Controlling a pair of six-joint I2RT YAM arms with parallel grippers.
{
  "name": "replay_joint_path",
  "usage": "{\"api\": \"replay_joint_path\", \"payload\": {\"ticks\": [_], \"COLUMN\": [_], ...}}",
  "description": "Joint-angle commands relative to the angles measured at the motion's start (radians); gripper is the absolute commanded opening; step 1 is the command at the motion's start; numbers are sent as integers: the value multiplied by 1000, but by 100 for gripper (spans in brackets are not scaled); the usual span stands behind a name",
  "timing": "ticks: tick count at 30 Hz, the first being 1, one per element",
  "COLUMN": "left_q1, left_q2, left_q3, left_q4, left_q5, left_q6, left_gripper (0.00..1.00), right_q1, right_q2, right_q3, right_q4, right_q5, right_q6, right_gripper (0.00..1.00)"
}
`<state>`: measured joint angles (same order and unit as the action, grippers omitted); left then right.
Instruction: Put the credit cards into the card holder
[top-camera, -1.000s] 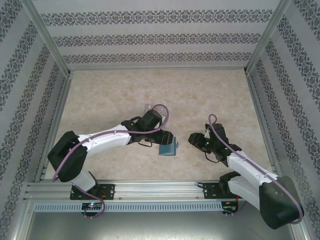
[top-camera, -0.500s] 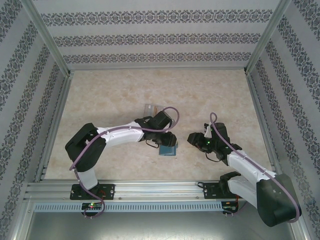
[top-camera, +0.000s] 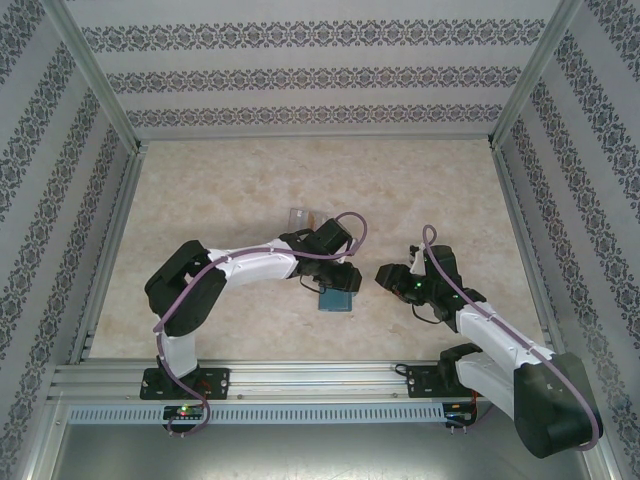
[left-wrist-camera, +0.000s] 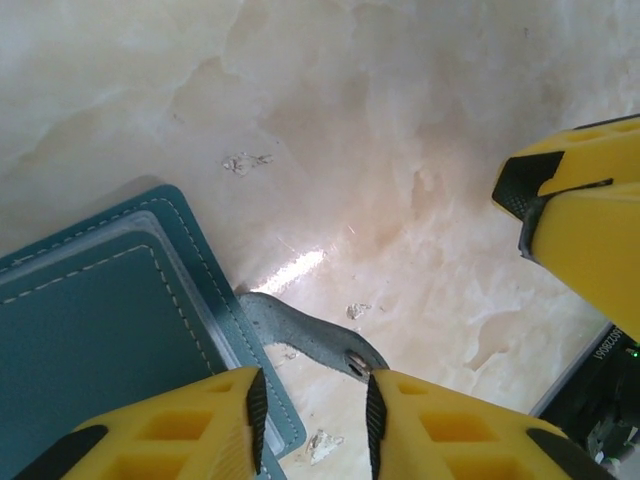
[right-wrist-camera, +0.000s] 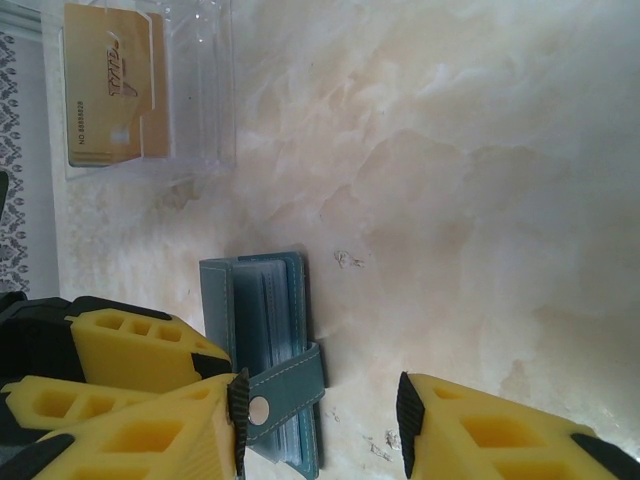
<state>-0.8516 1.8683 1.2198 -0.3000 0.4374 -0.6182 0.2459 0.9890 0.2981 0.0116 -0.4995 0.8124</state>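
Nearest: card holder (top-camera: 337, 299) lies folded flat, strap (left-wrist-camera: 300, 335) loose. Over it, left gripper (left-wrist-camera: 315, 395) fingers slightly apart astride the strap tip; right gripper (right-wrist-camera: 320, 400) fingers wide, holding nothing. Risk: a strap tug could drag the light holder instead of opening it. Farther: credit card (right-wrist-camera: 113, 85) in clear case (right-wrist-camera: 200, 90).

Top cam: the left gripper (top-camera: 338, 282) covers the far part of the card holder (top-camera: 337, 303), so just its 6 o'clock edge shows. The clear plastic case (top-camera: 302, 216) is too tiny to tell what's inside. Left wrist cam: the card holder runs off frame at 8 o'clock. Its strap (left-wrist-camera: 300, 335) ends at one of the fingers (left-wrist-camera: 450, 430), maybe under it. Right wrist cam: the case is cropped at 12 and the credit card (right-wrist-camera: 113, 85) print is partly readable.
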Motion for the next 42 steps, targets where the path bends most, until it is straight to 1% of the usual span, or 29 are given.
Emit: {"api": "replay_joint_path", "payload": {"ticks": [1,2,4,6,9,11,16,17,18,19,21,23,32,33,35,42], "left_q1": [-12,-12,-12,-12,-11,-12,-12,-12,-12,-12,-12,-12,-12,-12,-12,-12], "left_q2": [-18,-28,-52,-56,-43,-36,-6,-2,4,9,12,15,48,48,39,36], "left_q3": [10,4,-12,-5,17,12,33,35,42,52,71,76,96,99,100,106], "left_q4": [25,34,53,38,-1,8,-19,-20,-28,-41,-64,-65,-92,-98,-106,-124], "left_q5": [32,34,26,24,23,24,9,9,9,6,7,11,12,8,-6,-20], "left_q6": [-17,-22,-30,-26,-19,-23,-20,-15,-9,-2,13,17,16,16,12,3], "left_gripper": [39,41,50,54,55,54,48,46,41,32,23,22,31,33,41,43], "right_q1": [-12,-12,-12,-11,-11,-12,-13,-13,-13,-14,-12,-13,-13,-13,-12,-12], "right_q2": [8,11,18,22,28,34,38,37,38,40,48,59,73,73,77,96], "right_q3": [-12,-11,-6,-8,-12,-6,-3,-1,0,0,-3,-1,-1,-1,2,6], "right_q4": [24,24,24,25,35,36,37,35,32,30,34,34,39,39,39,49], "right_q5": [-13,-15,-23,-18,-18,-25,-24,-25,-22,-21,-22,-30,-34,-31,-33,-40], "right_q6": [-7,-6,-12,-14,-6,-11,-7,-8,-10,-12,-9,-9,-7,-7,-7,-8], "right_gripper": [46,46,46,46,46,45,45,45,45,45,45,45,46,46,46,46]}}
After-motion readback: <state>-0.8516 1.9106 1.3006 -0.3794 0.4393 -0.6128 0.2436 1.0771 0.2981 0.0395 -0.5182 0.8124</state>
